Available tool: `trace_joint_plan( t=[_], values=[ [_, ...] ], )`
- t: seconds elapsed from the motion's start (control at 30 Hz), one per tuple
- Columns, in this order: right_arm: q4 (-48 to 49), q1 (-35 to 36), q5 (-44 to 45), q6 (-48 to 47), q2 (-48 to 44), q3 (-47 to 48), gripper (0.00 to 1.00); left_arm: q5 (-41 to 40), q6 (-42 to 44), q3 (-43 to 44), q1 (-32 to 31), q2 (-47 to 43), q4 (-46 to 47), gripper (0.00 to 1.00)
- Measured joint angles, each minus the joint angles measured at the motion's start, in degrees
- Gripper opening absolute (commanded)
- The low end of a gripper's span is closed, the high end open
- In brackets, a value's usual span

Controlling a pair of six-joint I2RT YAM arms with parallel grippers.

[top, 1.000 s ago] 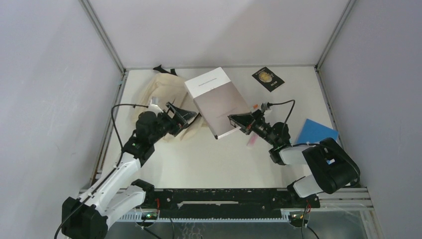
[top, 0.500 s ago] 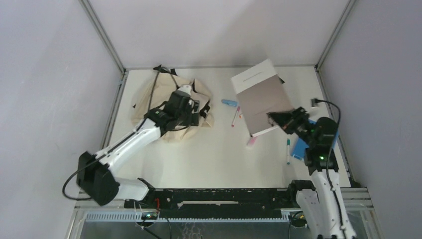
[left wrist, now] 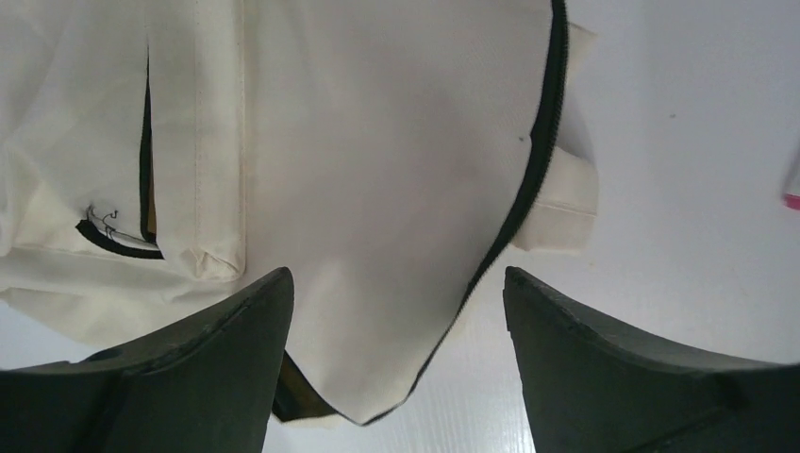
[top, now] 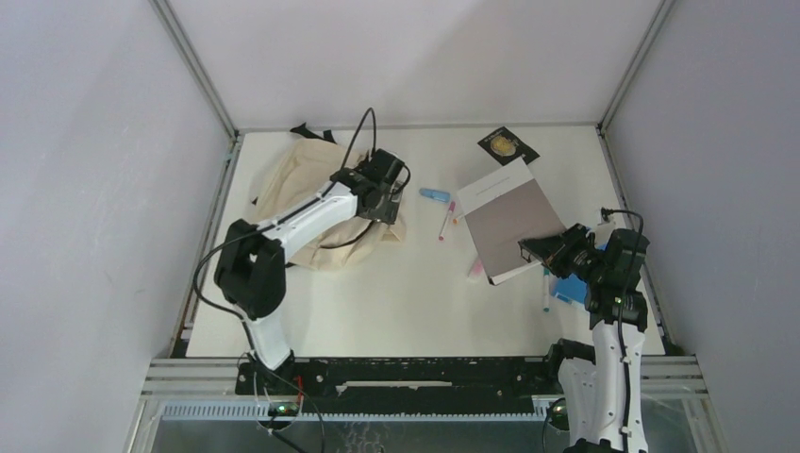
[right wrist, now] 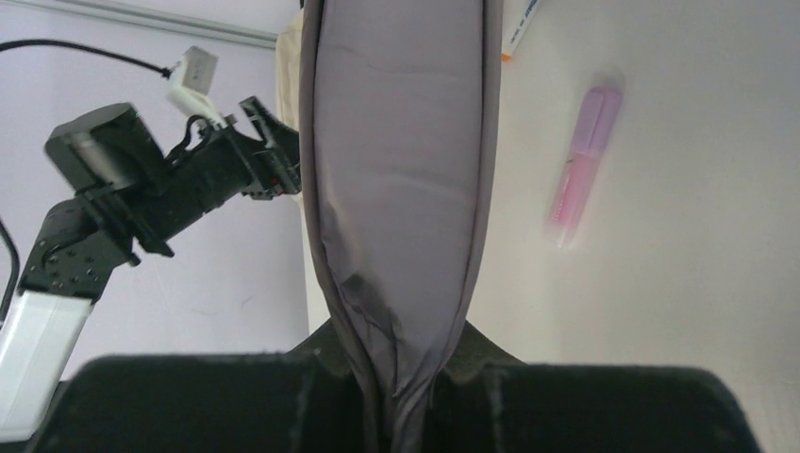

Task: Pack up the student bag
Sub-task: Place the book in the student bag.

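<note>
Slumping flat at the far left of the tabletop, the student bag offers no clear mouth to aim for. In the left wrist view its cream cloth lies smooth, with the black zipper trim running down one edge, and I cannot tell whether that zipper is undone. The left fingers hang spread wide just above the cloth, holding nothing. If they close on the wrong fold, or pinch both layers together, the opening would stay shut and the bag could simply drag across the surface. Near the bag lie a small blue piece and a pink pen, with a pink marker further out; a sweeping load could knock them away. That load is the grey book, well apart from the bag and tilted, pinched tight by the right fingers at one near edge only. So broad a thing held by so little is likely to droop, twist or slide out on the way across. Against a limp bag it would shove the cloth rather than go in. Under the right arm sit a blue notebook and a green pen, which it could nudge.
</note>
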Motion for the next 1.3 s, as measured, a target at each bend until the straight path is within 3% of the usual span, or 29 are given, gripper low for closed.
trace_joint_plan(
  t=[0.07, 0.2, 0.23, 0.27, 0.47, 0.67, 0.8, 0.93, 1.3],
  values=[
    [0.0, 0.0, -0.4, 0.0, 0.0, 0.0, 0.02, -1.0, 0.2, 0.9, 0.0, 2.1, -0.7, 0.68],
    [-0.1, 0.0, -1.2, 0.0, -0.1, 0.0, 0.02, -3.8, 0.4, 3.0, 0.0, 4.8, -1.9, 0.12],
    [-0.1, 0.0, -1.3, -0.1, -0.2, 0.0, 0.02, -4.2, 0.5, 3.3, 0.0, 4.9, -2.1, 0.03],
    [-0.1, 0.0, -1.5, -0.1, -0.2, 0.0, 0.02, -4.7, 0.9, 3.5, 0.0, 4.9, -2.3, 0.0],
    [0.6, 3.8, -3.9, -0.4, 0.7, 0.0, 0.02, -6.1, 1.1, 4.1, 0.2, 2.0, -4.1, 0.0],
    [6.7, 17.4, -6.1, 1.1, 5.2, 0.0, 0.03, -1.3, 0.9, 2.4, 3.3, -11.2, -6.3, 0.0],
    [14.2, 28.6, -5.5, 4.3, 9.4, 0.0, 0.02, 4.4, -0.7, 0.2, 7.1, -21.6, -7.2, 0.0],
    [23.8, 37.2, -4.1, 9.2, 17.6, 0.0, 0.02, 7.8, -1.9, -1.6, 9.3, -24.6, -7.7, 0.0],
    [43.2, 48.9, 5.6, 21.0, 35.6, 0.1, 0.01, 15.2, -3.7, -9.6, 9.3, -29.9, -4.4, 0.0]
  ],
)
